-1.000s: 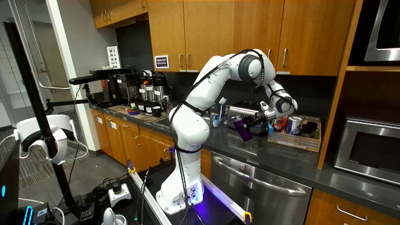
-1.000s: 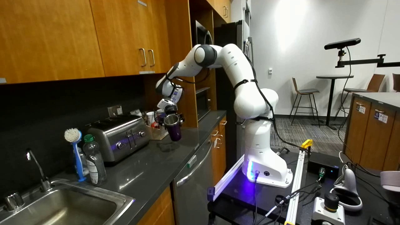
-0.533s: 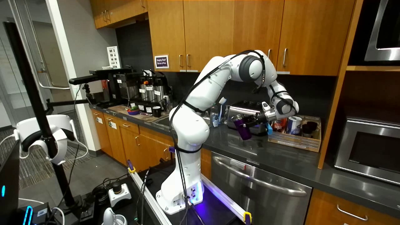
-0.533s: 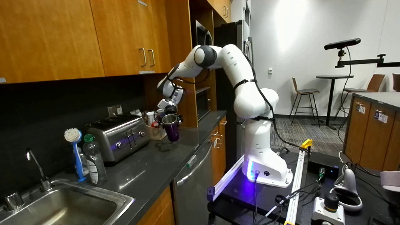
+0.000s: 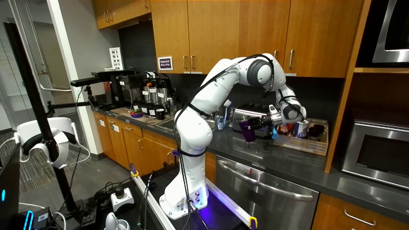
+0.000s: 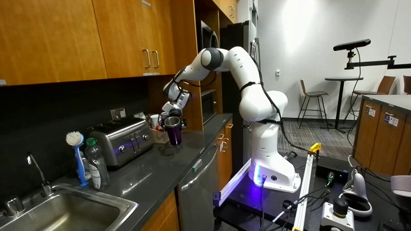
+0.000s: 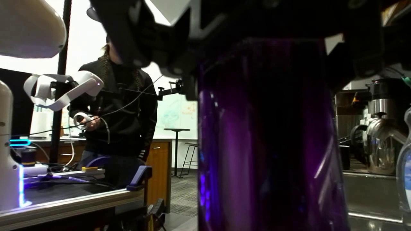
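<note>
- The cup (image 6: pixel 174 136) is located between the fingers of the claw (image 6: pixel 173 123), held round its upper part just below the rim.
- The claw is closed about the cup, one finger to each side. The exact contact of the pads with the wall is too dark to inspect in the wrist view.
- The bottom of the cup hangs above the surface (image 6: pixel 141 175), not touching it.
- The cup is tilted, mouth uppermost. The mouth leans outward from the wrist and the bottom is set back below it.
- The arm (image 5: pixel 194 131) rises from its base, bends over at a raised elbow and descends to the wrist above the surface. The claw points roughly sideways, lower than the elbow.
- The cup is deep purple and glossy, with a bare metal rim and inner wall, an open mouth, and sides narrowing toward the bottom. Its contents cannot be determined.
- In the wrist view the purple wall fills much of the centre, blurred and streaked with reflections.
- A metal toaster (image 6: pixel 122 141) stands on the surface near the cup, behind it in an exterior view.
- A low box (image 5: pixel 300 146) sits on the surface beyond the claw, with a white-and-blue can (image 5: pixel 300 128) standing inside.
- A green-capped bottle (image 6: pixel 97 166) stands beside a blue-handled brush (image 6: pixel 81 160), near the sink (image 6: pixel 128 207).
</note>
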Tool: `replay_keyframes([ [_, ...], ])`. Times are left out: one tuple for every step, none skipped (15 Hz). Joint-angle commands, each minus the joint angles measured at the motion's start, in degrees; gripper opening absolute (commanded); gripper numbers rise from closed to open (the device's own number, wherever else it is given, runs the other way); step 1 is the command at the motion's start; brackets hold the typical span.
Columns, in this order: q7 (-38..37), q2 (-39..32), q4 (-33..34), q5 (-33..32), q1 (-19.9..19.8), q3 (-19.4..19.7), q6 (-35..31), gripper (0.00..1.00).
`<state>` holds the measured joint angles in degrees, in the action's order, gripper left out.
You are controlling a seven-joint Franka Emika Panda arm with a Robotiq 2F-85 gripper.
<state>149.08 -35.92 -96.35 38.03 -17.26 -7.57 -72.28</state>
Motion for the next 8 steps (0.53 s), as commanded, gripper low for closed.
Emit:
replay_keyframes([
  [0.0,-1.41,0.9,1.94,-2.54,-2.45,0.8,0.64],
  [0.0,-1.73,0.8,2.18,-3.03,-2.84,0.71,0.64],
  [0.0,-2.12,0.84,2.37,-3.6,-3.36,0.63,0.64],
  [0.0,-2.42,0.78,2.62,-4.03,-3.72,0.64,0.64],
  [0.0,-2.64,0.69,2.89,-4.39,-3.98,0.57,0.64],
  [0.0,-2.92,0.74,2.89,-4.77,-4.34,0.5,0.64],
  [0.0,-3.05,0.59,2.88,-5.14,-4.59,0.48,0.64],
  [0.0,-3.27,0.67,2.81,-5.44,-4.84,0.42,0.64],
])
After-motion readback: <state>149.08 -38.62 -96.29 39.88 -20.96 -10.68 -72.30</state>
